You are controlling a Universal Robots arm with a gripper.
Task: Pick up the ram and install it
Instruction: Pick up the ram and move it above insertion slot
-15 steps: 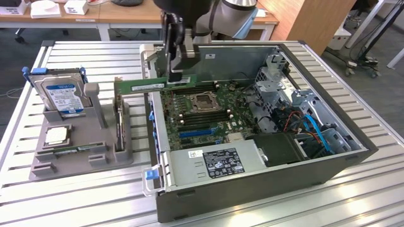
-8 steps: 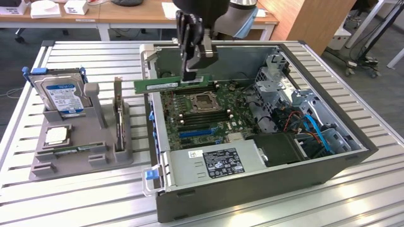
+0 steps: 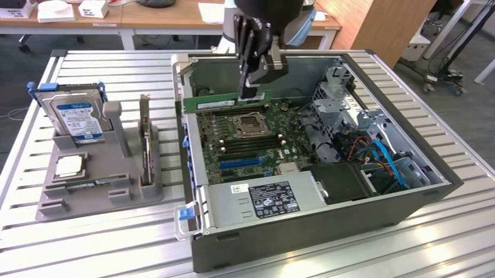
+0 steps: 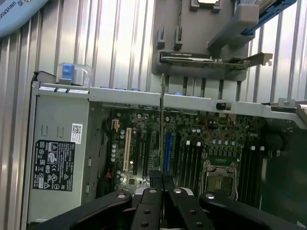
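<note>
At the exterior view's left we see a grey holder (image 3: 93, 191) on the slatted desk (image 3: 77, 249), with a hard drive (image 3: 77, 116) and a dark card (image 3: 145, 136) standing upright in it. Just beside it lies the open computer case (image 3: 309, 237). Over its green board (image 3: 247, 145) the ram (image 3: 213, 103) hangs level and on edge. The jaws are closed tight on the ram near its end toward the exterior view's right, above the processor socket (image 3: 249, 123). Further right run blue cables (image 3: 386, 161).
</note>
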